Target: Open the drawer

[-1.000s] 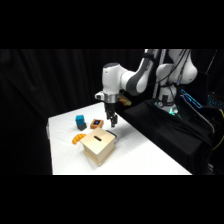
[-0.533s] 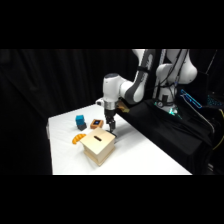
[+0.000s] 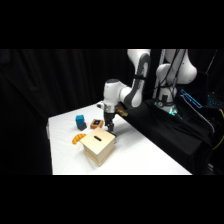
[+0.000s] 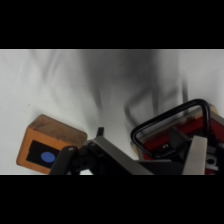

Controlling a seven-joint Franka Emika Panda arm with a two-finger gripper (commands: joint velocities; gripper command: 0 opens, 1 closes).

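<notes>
Side view: you have the gripper hanging low over the white table, just off the far upper corner of the light wooden cube box. From the gripper the box lies at about 7 o'clock, very near; whether they touch, you cannot tell from here. The box top shows a dark slot running roughly 10 to 4 o'clock. The drawer belongs to this box, but its front and small handle cannot be made out in this view, so judge it not yet pulled. At 9 to 10 o'clock from the gripper sit the orange-brown block and, farther out, the blue block; a small orange piece lies at the box's left corner. Only one arm here, so reach is not in question. Wrist view: the black linkage fills the bottom edge. At 8 o'clock an orange-brown block shows a dark face with a blue dot. At 4 o'clock a red thing with a black wire loop sits close by; what it is you cannot tell. Whether the fingers stand apart or together cannot be told. No brand, label or readable writing in either view.
</notes>
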